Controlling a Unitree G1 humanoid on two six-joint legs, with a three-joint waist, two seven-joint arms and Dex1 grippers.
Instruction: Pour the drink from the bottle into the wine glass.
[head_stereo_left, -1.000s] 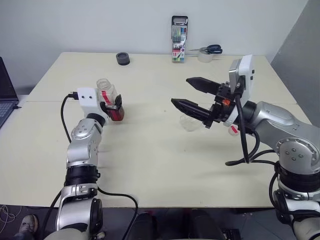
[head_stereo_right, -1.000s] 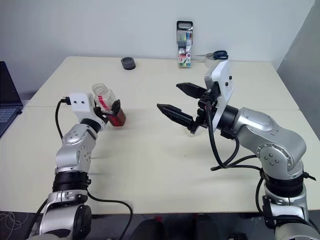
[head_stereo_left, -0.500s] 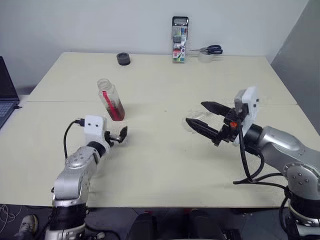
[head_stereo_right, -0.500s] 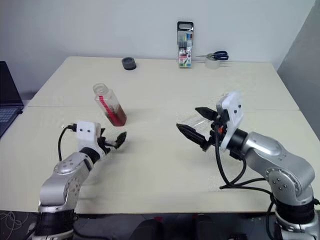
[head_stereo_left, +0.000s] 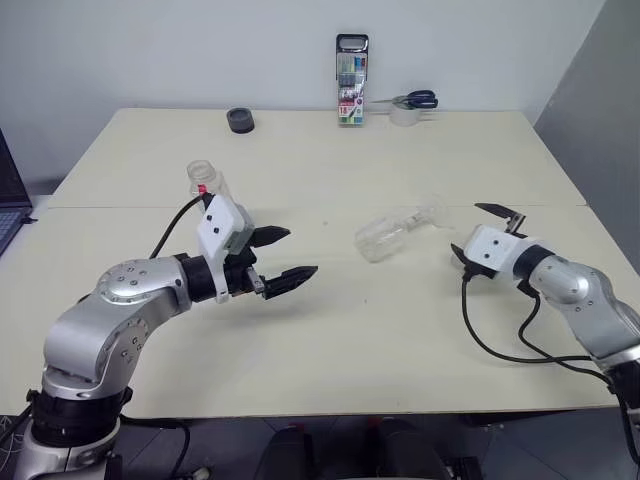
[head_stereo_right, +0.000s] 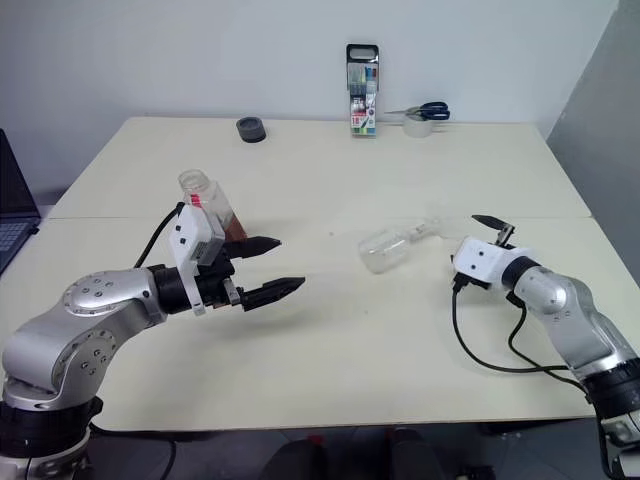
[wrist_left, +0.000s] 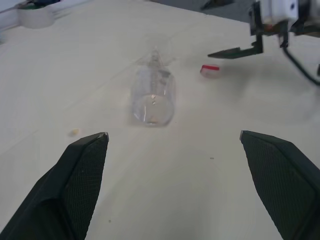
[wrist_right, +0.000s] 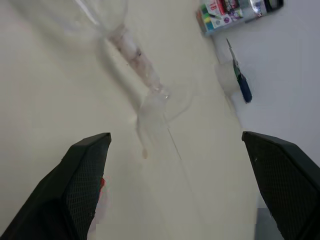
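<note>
The wine glass (head_stereo_left: 392, 232) lies tipped over mid-surface, thin and easy to break, so its stem looks the safest hold, while the light bottle (head_stereo_left: 203, 181) stands far left and both end effectors (head_stereo_left: 283, 256) (head_stereo_left: 488, 232) are apart, empty.

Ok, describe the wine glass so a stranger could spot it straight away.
Start at the cream table; near its middle, between the two grippers, lies the wine glass. It is clear, stemmed and tipped on its side, unlike the upright bottle further left.
</note>
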